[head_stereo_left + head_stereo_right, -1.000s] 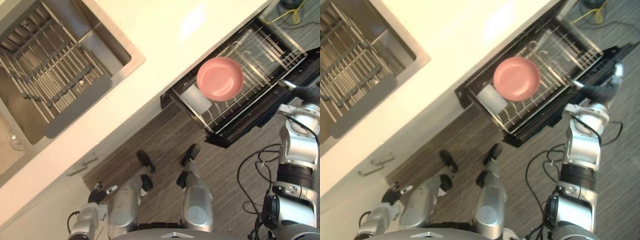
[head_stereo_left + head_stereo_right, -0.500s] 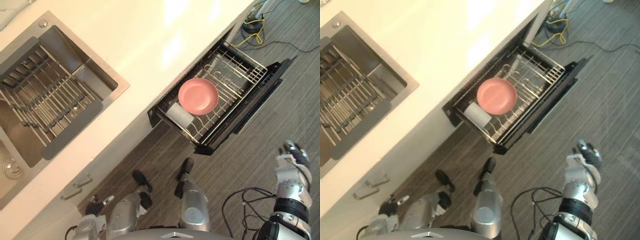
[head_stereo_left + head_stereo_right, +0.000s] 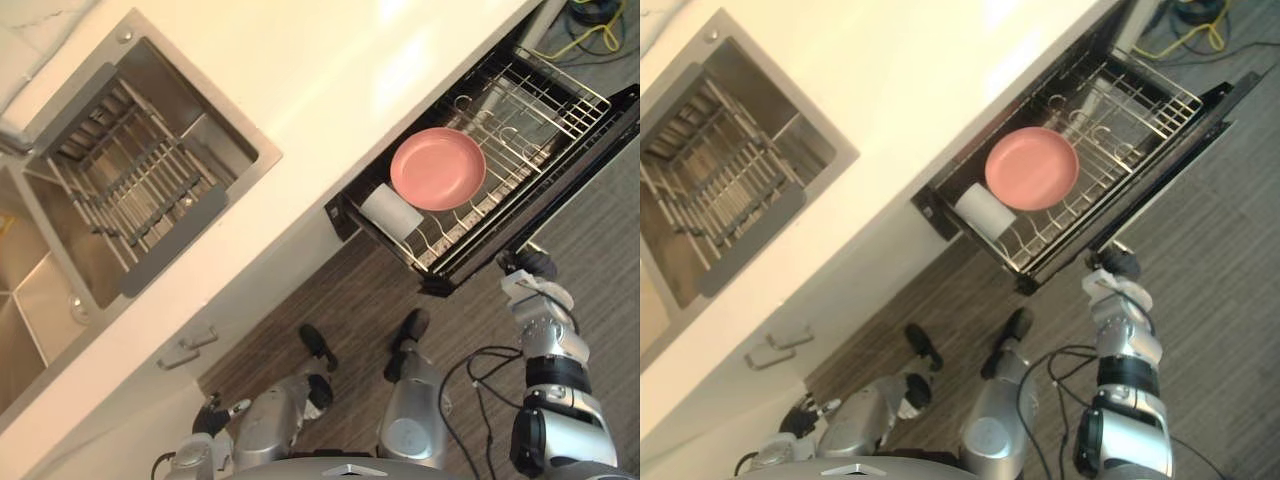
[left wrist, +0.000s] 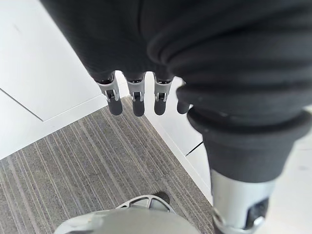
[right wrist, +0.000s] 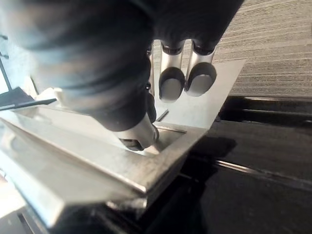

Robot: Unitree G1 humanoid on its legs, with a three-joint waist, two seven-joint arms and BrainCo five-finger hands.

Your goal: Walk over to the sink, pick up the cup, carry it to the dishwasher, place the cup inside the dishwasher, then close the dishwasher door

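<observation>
Against the dishwasher door [image 3: 570, 165] edge, the right hand [image 3: 528, 266] has come back, fingers [image 5: 171, 83] curled, left hand [image 4: 134, 73] hanging relaxed.

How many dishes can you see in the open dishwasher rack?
2: a white cup in a corner of the rack, and a pink plate beside it. More may be hidden under the counter.

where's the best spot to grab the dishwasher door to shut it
The free outer edge of the dishwasher door, by the corner at the right hand, coming from the floor side. The door lies folded down with the wire rack drawn out over its inner face, leaving that rim bare.
</observation>
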